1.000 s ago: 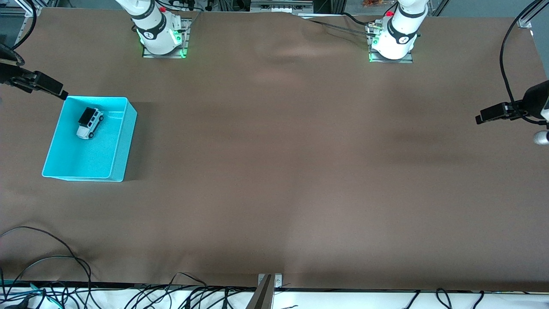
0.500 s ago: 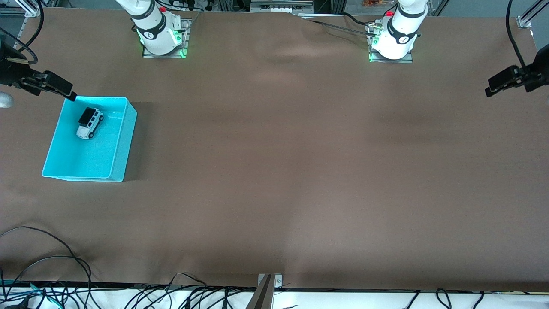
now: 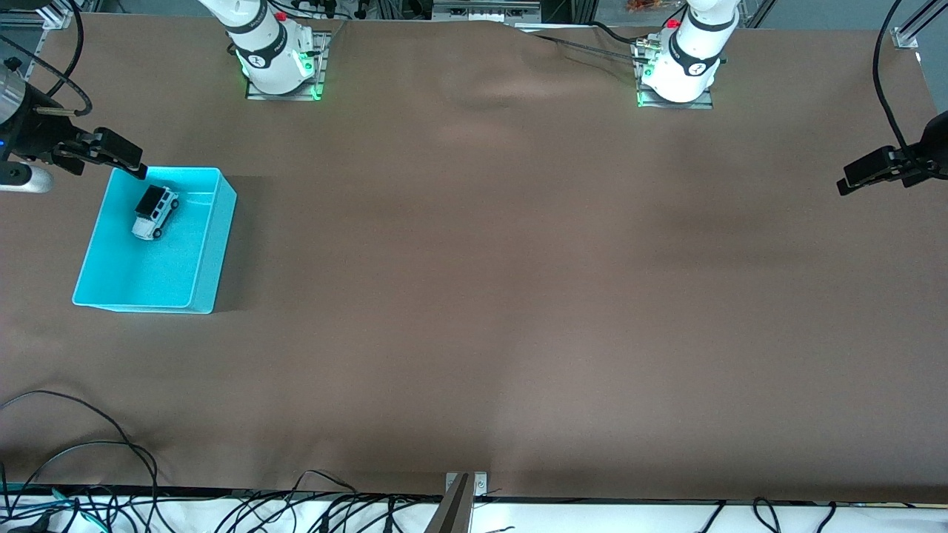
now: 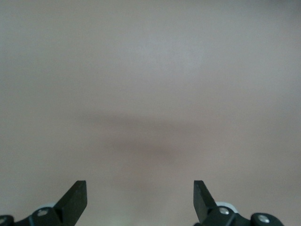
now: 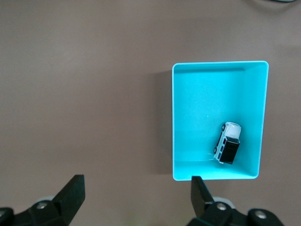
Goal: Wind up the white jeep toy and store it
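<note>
White jeep toy sits in the turquoise bin, both right gripper and left gripper spread wide, holding nothing, clear above.

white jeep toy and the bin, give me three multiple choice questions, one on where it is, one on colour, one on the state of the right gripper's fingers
1. Where is the white jeep toy?
A. on the bare table
B. inside the bin
C. held by the left gripper

2. What colour is the bin?
A. red
B. yellow
C. turquoise

3. How are the fingers of the right gripper?
A. open, holding nothing
B. shut on the toy
C. shut on the bin's rim

Answers:
1. B, the toy rests on the bin's floor, in the part farther from the front camera.
2. C, its walls and floor are turquoise.
3. A, the right wrist view shows the fingers wide apart with nothing between them.
</note>
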`<state>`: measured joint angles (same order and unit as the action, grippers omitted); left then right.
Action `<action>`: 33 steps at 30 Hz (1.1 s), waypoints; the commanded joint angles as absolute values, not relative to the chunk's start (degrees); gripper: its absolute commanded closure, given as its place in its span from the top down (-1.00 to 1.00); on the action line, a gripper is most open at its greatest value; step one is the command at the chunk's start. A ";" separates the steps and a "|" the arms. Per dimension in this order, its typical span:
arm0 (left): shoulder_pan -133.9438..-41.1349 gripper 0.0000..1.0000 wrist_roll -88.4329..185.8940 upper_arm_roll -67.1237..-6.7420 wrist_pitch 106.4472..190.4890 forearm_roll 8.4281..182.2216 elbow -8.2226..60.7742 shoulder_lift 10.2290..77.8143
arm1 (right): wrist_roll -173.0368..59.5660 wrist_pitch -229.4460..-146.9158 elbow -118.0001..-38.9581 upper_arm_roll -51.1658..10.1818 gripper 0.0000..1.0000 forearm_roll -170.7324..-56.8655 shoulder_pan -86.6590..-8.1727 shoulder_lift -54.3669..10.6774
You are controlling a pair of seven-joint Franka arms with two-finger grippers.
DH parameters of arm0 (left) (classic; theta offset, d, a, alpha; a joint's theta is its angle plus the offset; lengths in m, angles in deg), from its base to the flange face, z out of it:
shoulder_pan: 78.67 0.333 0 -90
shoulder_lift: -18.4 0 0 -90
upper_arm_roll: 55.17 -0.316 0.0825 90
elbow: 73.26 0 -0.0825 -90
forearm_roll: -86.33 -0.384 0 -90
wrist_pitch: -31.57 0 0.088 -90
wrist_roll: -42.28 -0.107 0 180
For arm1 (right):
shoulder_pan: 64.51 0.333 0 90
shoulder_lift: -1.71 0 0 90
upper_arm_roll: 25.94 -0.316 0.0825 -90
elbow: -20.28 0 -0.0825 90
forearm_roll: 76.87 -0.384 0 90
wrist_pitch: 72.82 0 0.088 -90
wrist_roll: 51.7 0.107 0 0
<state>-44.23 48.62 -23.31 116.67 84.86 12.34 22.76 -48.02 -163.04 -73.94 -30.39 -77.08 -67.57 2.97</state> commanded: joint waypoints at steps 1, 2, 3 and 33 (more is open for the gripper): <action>-43.77 1.00 48.17 -23.53 117.88 86.51 11.73 22.36 | -50.47 -163.26 -75.08 -29.98 1.00 -76.34 -67.15 3.73; -43.42 1.00 48.17 -23.53 117.96 86.86 11.64 22.36 | -50.47 -163.35 -75.26 -29.98 1.00 -76.34 -67.15 3.82; -43.07 1.00 48.17 -23.53 117.97 87.30 11.64 22.36 | -50.47 -163.35 -75.34 -29.98 1.00 -76.34 -67.15 3.90; -42.89 1.00 47.82 -22.83 119.64 90.99 12.61 21.39 | -50.30 -161.33 -74.73 -30.42 1.00 -76.69 -67.41 3.82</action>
